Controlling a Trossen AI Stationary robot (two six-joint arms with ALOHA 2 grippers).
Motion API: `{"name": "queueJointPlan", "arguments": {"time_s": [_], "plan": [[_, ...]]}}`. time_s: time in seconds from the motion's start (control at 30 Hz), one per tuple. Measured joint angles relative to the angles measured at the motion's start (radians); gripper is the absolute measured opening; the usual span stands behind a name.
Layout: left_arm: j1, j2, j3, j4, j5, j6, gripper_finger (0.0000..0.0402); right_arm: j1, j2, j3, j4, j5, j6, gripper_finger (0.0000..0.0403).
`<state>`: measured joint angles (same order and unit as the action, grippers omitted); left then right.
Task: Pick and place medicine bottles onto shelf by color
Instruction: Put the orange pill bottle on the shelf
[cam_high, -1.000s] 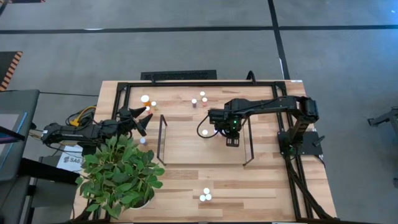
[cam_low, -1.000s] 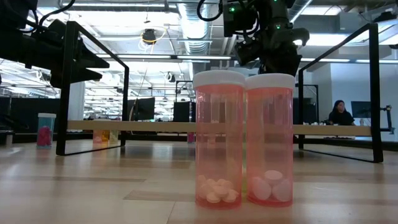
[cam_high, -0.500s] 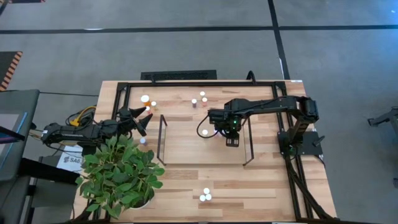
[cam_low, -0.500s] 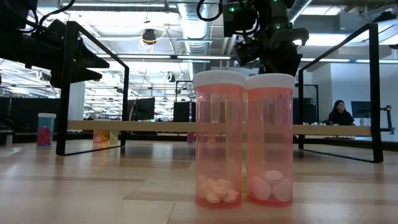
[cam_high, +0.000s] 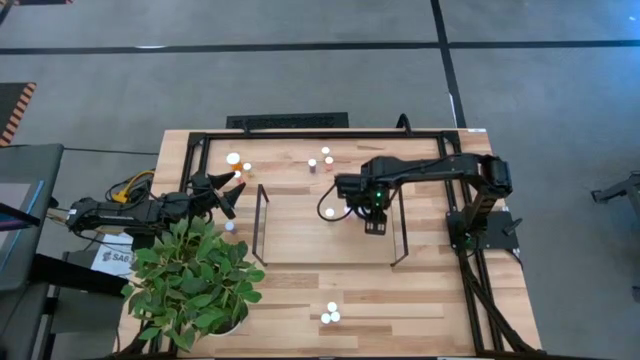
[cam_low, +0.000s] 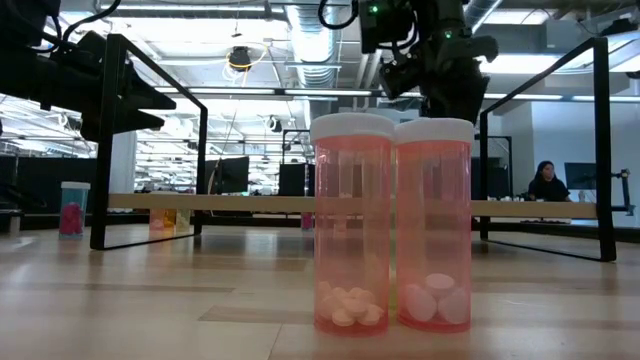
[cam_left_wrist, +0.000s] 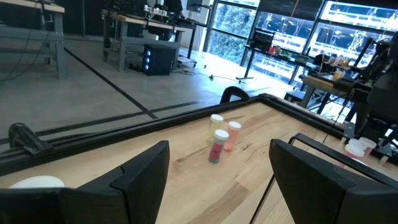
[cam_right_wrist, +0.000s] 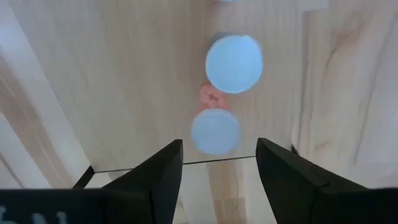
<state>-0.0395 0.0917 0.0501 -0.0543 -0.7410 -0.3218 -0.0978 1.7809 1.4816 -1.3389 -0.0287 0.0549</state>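
Hovering over the shelf, right gripper has fingers apart, holding nothing, with a white-capped bottle standing on the shelf below it. Left gripper waits off the shelf's left end, fingers spread, empty. Three bottles sit on the table in front of the shelf, others behind it.

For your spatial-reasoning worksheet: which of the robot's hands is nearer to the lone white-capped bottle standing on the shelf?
The right. The right hand hangs just above the bottle on the shelf, jaws open. The left hand is beyond the shelf's wire end, out by the plant.
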Motion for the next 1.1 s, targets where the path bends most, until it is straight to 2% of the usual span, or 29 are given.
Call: {"name": "queueJointPlan", "arguments": {"time_s": [0.33, 0.67, 1.1], "plan": [[0.000, 0.000, 0.000, 0.000, 0.000, 0.000, 0.0265, -0.001, 0.000, 0.160, -0.116, 0.034, 0.065, 0.0225], [0.000, 0.000, 0.000, 0.000, 0.000, 0.000, 0.0265, -0.087, 0.000, 0.339, -0.180, 0.032, 0.363, 0.0219], [0.000, 0.000, 0.000, 0.000, 0.000, 0.000, 0.0265, -0.115, 0.009, 0.358, -0.137, 0.030, 0.671, 0.0219]]}}
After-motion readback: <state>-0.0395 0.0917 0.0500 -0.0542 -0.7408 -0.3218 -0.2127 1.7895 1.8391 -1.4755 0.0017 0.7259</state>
